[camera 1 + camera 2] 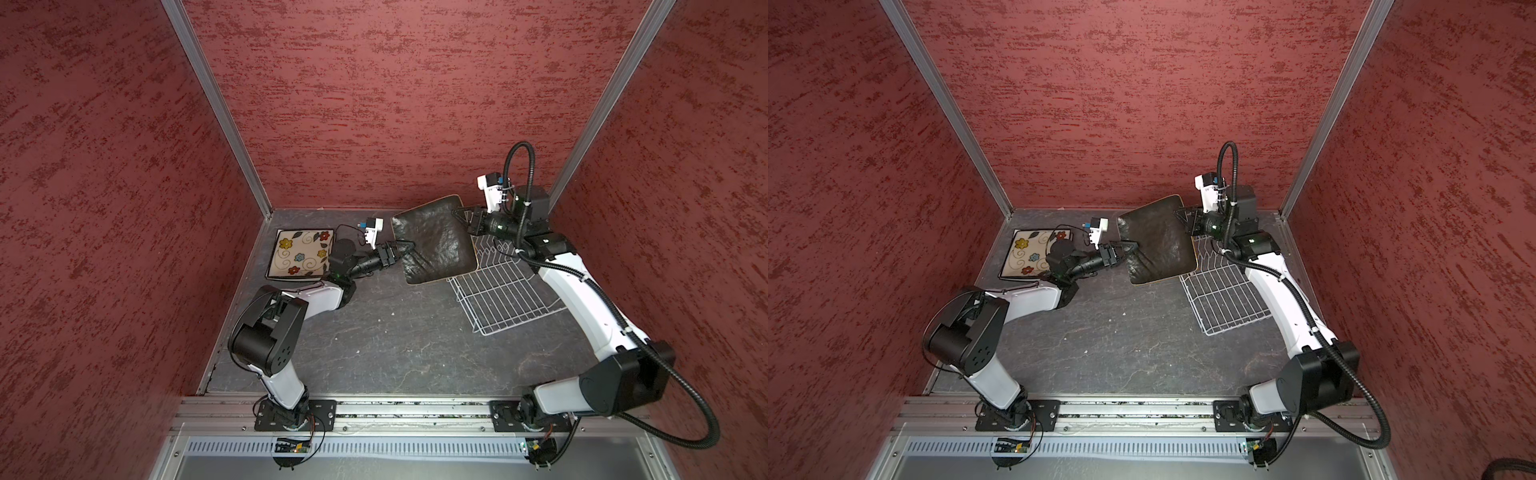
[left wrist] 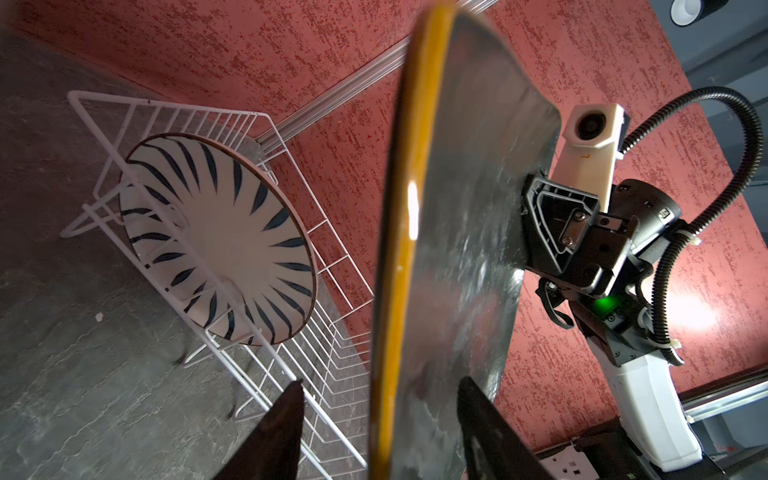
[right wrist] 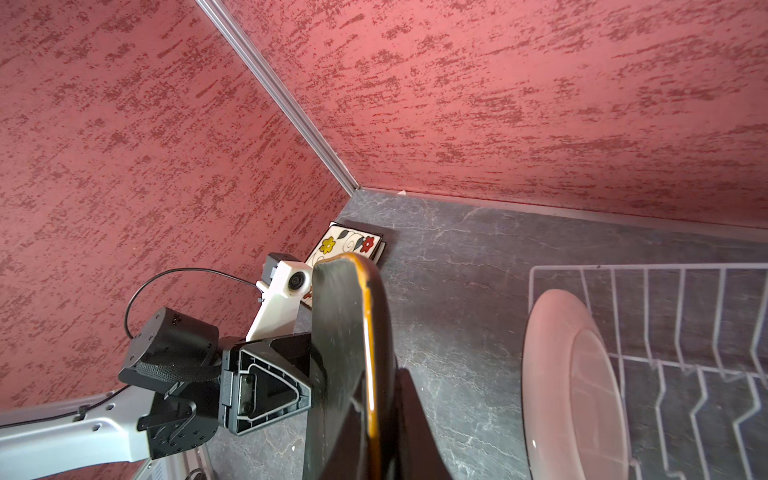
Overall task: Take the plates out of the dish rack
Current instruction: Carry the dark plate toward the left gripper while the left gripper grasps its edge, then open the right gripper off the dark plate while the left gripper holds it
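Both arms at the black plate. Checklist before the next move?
1. Right end effector clamped on black square plate's edge: ok.
2. Left end effector straddling opposite edge: ok.
3. Left fingers closed on plate: not ok, gap shows in left wrist view.
4. Plate clear of dish rack: ok.
5. Round striped plate seated in rack: ok.
6. Floral plate top free: cannot tell, left arm covers part.

Black plate (image 1: 434,241) hiding the rack's (image 1: 507,295) far end, left arm (image 1: 316,297) covering a floral plate (image 1: 297,251) corner, round plate (image 3: 573,382) cut off.
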Tool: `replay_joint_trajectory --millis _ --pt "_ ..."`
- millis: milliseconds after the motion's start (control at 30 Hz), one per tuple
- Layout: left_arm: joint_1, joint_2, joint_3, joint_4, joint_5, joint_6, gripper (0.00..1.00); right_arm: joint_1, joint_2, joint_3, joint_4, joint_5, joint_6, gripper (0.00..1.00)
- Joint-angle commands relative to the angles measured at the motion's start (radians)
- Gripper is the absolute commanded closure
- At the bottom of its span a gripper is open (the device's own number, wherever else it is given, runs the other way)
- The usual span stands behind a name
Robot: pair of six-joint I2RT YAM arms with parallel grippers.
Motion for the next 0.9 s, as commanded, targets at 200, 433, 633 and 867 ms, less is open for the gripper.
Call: replay_joint_trajectory --millis 200,433,633,867 --pt "0.009 0.006 -0.007 0.059 0.030 -0.025 0.58 0.004 -0.004 0.033 0.160 -0.090 0.052 1.00" --pt "0.009 0.007 -0.001 0.062 0.040 -0.028 0.76 0.004 -0.002 0.032 0.155 -0.089 0.044 1.00" --pt "0.010 0.005 0.001 0.057 0.044 -0.030 0.92 0.003 -0.001 0.029 0.146 -0.077 0.041 1.00" --pt "0.018 0.002 -0.003 0.082 0.046 -0.049 1.00 0.000 0.002 0.032 0.130 -0.056 0.040 0.97"
